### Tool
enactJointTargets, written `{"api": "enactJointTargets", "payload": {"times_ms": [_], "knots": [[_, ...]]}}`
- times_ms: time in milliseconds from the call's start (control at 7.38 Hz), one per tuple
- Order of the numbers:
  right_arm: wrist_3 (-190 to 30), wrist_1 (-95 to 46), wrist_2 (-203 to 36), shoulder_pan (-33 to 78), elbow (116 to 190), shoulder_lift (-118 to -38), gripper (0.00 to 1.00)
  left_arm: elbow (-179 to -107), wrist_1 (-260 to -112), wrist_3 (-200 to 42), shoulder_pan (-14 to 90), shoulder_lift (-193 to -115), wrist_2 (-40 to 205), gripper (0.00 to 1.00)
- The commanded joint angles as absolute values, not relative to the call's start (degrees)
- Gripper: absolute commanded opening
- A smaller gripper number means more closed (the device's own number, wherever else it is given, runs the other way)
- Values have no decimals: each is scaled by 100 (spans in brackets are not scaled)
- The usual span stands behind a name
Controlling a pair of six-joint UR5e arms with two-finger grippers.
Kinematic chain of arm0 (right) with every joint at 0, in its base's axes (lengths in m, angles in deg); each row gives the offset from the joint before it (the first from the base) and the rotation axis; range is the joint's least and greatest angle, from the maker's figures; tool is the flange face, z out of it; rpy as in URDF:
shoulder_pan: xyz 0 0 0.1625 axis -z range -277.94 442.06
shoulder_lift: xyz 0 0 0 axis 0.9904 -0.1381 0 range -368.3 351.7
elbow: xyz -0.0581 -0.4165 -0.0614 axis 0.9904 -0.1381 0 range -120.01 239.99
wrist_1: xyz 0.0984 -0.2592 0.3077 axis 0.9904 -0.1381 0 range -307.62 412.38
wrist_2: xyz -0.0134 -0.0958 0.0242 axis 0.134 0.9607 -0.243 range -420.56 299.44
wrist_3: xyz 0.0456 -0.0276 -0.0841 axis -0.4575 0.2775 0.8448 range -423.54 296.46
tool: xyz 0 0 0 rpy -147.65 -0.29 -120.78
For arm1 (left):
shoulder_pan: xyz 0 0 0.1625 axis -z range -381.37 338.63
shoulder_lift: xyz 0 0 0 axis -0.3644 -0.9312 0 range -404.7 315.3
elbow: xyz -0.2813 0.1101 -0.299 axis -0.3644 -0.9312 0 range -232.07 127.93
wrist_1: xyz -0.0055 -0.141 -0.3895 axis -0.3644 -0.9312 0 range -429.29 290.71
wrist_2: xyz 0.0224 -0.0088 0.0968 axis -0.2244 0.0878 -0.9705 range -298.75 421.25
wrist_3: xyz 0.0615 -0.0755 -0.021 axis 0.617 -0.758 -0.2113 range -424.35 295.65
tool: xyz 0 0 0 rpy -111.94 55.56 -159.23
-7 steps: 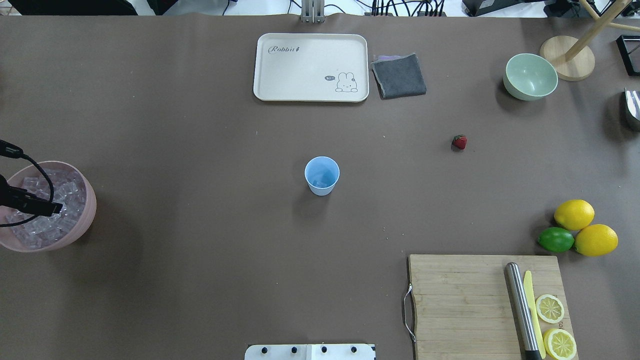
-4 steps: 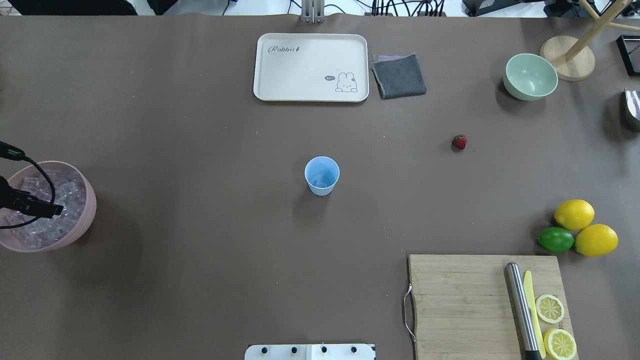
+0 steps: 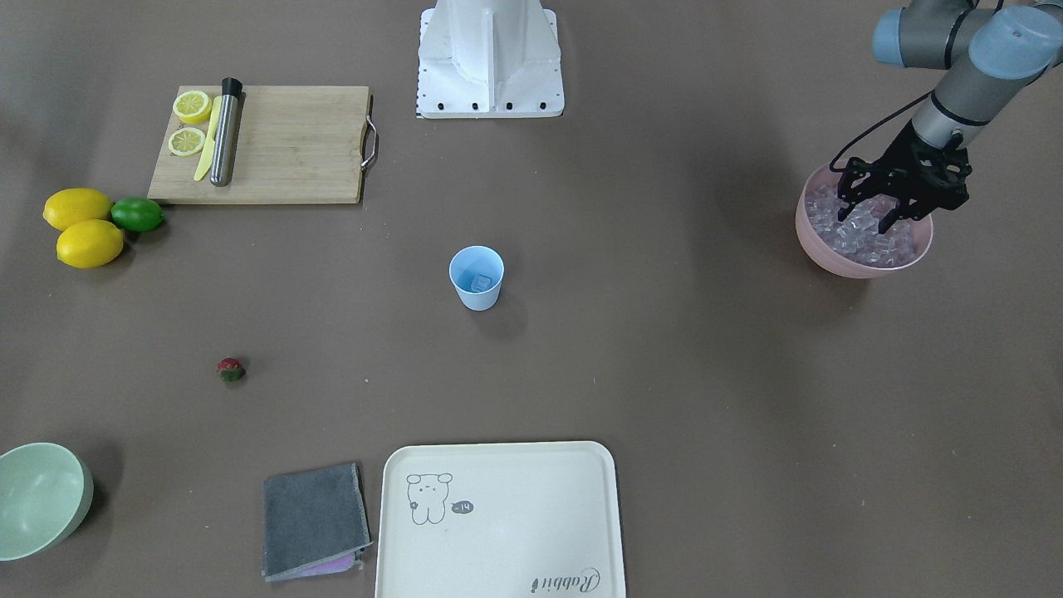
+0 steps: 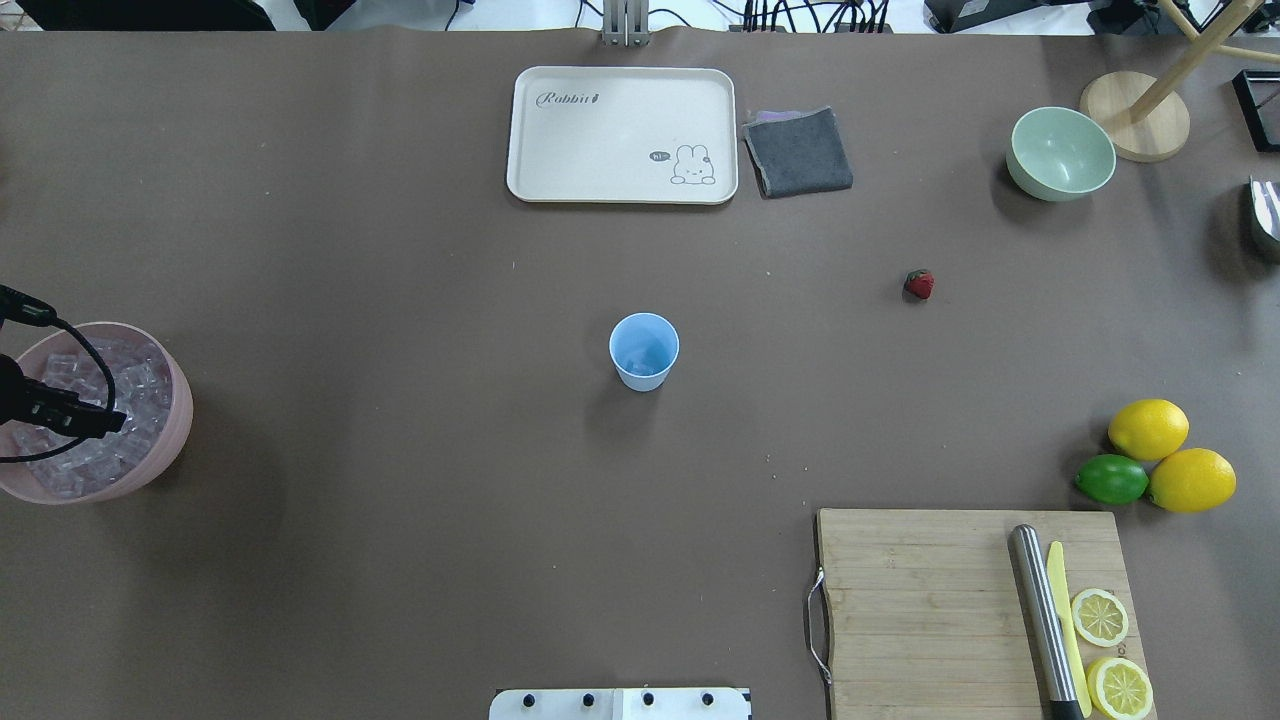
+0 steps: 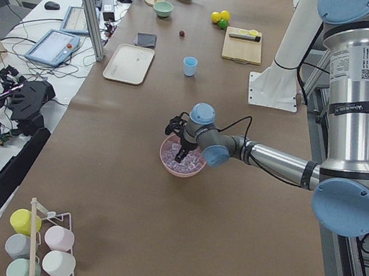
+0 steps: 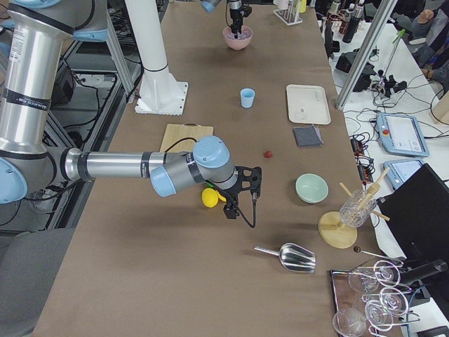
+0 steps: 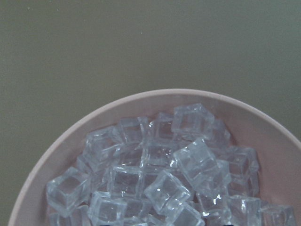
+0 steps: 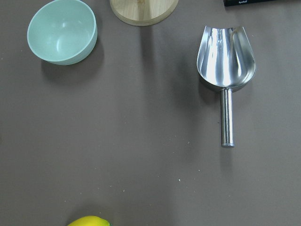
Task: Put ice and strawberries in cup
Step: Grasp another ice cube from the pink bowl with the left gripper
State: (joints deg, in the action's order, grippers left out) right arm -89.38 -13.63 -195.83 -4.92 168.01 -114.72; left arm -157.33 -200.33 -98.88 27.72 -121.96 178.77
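The light blue cup stands upright mid-table, also in the front view, with one ice cube inside. Many clear ice cubes fill the pink bowl at the table's left end. My left gripper is open, its fingertips down among the ice in the bowl; the overhead view shows it partly. The strawberry lies alone on the table right of the cup. My right gripper hovers near the lemons, far from the cup; it is open.
A cream tray and a grey cloth lie at the far side. A pale green bowl, two lemons with a lime, a cutting board and a metal scoop are on the right.
My left gripper has shifted slightly over the ice bowl. The cup, the strawberry and everything else have stayed put.
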Motion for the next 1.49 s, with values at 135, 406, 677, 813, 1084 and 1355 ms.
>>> {"api": "enactJointTargets", "payload": {"times_ms": [135, 406, 677, 813, 1084, 1355], "knots": [[-8938, -1363, -19583, -486, 16800, -11474, 100, -15692, -20033, -9855, 2767, -12196, 17876, 67], [-8938, -1363, -19583, -486, 16800, -11474, 100, -15683, -20033, -9846, 2776, -12196, 17876, 67], [-8938, -1363, -19583, -486, 16800, -11474, 100, -15683, -20033, -9846, 2767, -12196, 17876, 49], [-8938, -1363, -19583, -486, 16800, -11465, 100, -15683, -20033, -9846, 2776, -12196, 17876, 32], [-8938, -1363, -19591, -486, 16800, -11465, 100, -15718, -20033, -9837, 2811, -12196, 17876, 1], [-8938, -1363, -19591, -486, 16800, -11474, 100, -15762, -20042, -9837, 2855, -12196, 17919, 0]]}}
